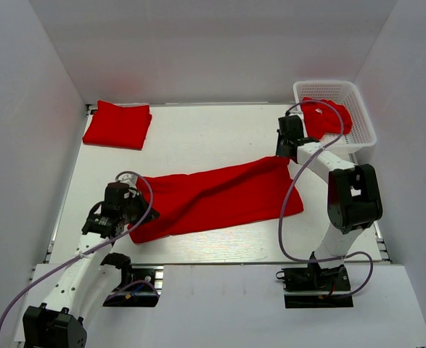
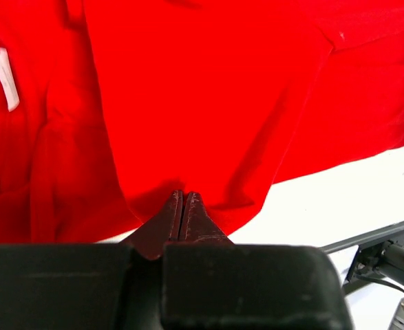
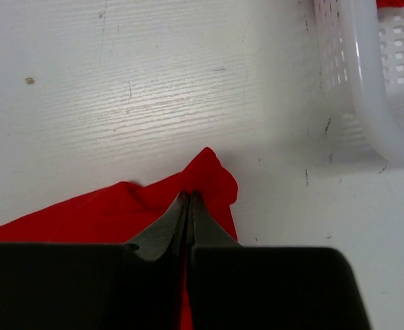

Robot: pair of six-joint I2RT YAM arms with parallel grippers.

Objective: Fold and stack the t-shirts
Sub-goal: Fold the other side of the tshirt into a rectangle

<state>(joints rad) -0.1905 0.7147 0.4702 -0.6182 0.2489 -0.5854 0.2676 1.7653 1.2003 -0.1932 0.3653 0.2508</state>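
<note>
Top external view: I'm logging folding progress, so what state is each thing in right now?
middle t-shirt: stretched out across the table, pinched at both ends.
far-left t-shirt: folded, lying flat.
basket t-shirt: crumpled, not folded.
white mesh basket: upright, red cloth inside.
left fingers: shut on the middle t-shirt's edge.
right fingers: shut on the middle t-shirt's far corner.

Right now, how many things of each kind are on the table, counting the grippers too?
White mesh basket: 1
Red t-shirts: 3 (folded t-shirt at far left, spread t-shirt in the middle, t-shirt in the basket)
Grippers: 2 (left gripper, right gripper, both shut on the spread t-shirt)
Total: 6
</note>
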